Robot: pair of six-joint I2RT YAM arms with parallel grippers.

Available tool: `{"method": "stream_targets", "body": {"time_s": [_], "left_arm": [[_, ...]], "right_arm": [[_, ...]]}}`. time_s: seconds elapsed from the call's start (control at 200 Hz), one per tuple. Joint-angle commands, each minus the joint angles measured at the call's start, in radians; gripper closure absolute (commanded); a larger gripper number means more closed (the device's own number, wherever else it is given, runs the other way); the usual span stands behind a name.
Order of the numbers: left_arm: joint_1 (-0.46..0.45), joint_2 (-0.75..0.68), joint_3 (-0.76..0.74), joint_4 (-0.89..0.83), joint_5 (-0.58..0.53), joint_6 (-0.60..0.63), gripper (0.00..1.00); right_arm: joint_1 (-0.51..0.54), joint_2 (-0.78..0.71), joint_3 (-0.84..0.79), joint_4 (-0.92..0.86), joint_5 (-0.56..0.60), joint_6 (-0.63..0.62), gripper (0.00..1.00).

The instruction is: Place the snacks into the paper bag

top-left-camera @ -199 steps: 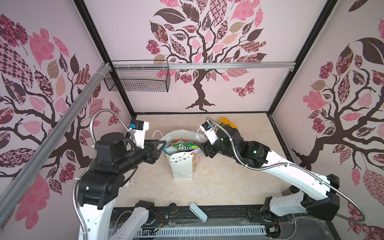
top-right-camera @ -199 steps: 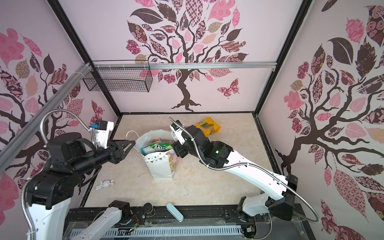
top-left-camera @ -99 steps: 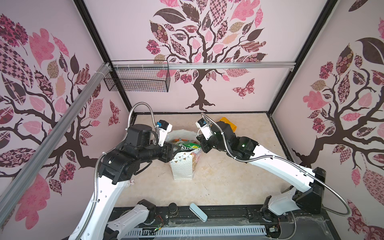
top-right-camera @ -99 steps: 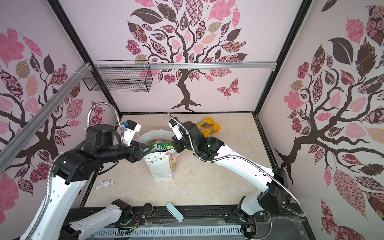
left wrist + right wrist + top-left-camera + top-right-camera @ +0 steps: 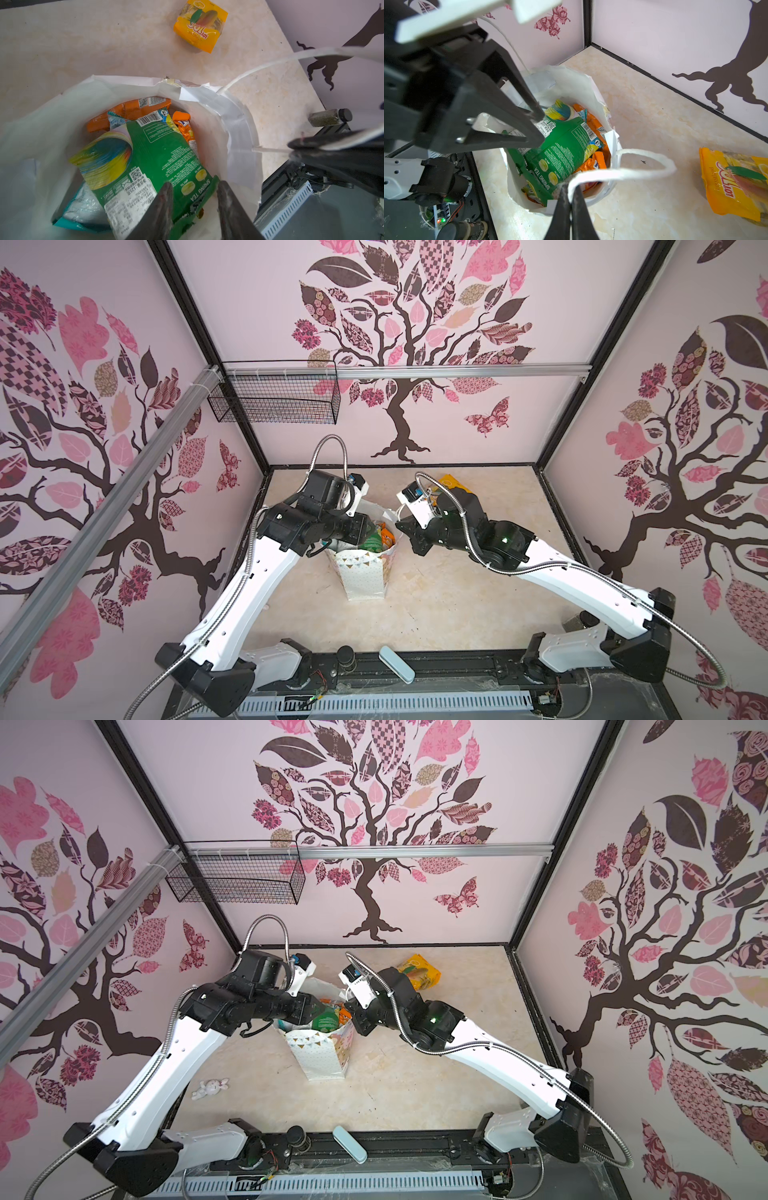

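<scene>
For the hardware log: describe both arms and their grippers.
The left arm and right arm have white shells with black joints and bases. A ribbed silver hose loops along each. A green light glows on the right arm. The left gripper and right gripper have matte black, tapering fingers.

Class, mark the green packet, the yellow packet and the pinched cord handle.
green packet [image 5: 158, 153]: left wrist view, centre.
yellow packet [image 5: 200, 27]: left wrist view, centre.
pinched cord handle [image 5: 629, 151]: right wrist view, loop's strand.
</scene>
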Motion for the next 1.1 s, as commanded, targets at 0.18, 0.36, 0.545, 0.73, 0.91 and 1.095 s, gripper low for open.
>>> {"method": "stream_targets", "body": {"time_s": [0.18,0.36,0.545,0.73,0.91,1.095], "left_arm": [[-0.013,0.017,-0.064,-0.029,0.022,0.028,0.65],[-0.013,0.037,-0.120,-0.043,-0.042,0.018,0.66],[-0.022,0.082,-0.157,-0.043,-0.106,0.012,0.65],[-0.024,0.130,-0.161,-0.038,-0.135,0.004,0.65],[-0.025,0.190,-0.159,-0.041,-0.154,-0.010,0.69],[-0.024,0.191,-0.132,-0.024,-0.151,-0.025,0.70]], "right_arm": [[0.001,-0.068,0.017,0.075,-0.028,-0.036,1.00],[0.002,-0.070,0.016,0.073,-0.044,-0.045,1.00],[0.002,-0.077,0.016,0.065,-0.038,-0.046,0.99],[0.002,-0.084,0.014,0.064,-0.041,-0.046,0.99],[0.001,-0.079,0.020,0.065,-0.063,-0.044,0.98],[0.001,-0.071,0.034,0.046,-0.071,-0.052,0.95]]}}
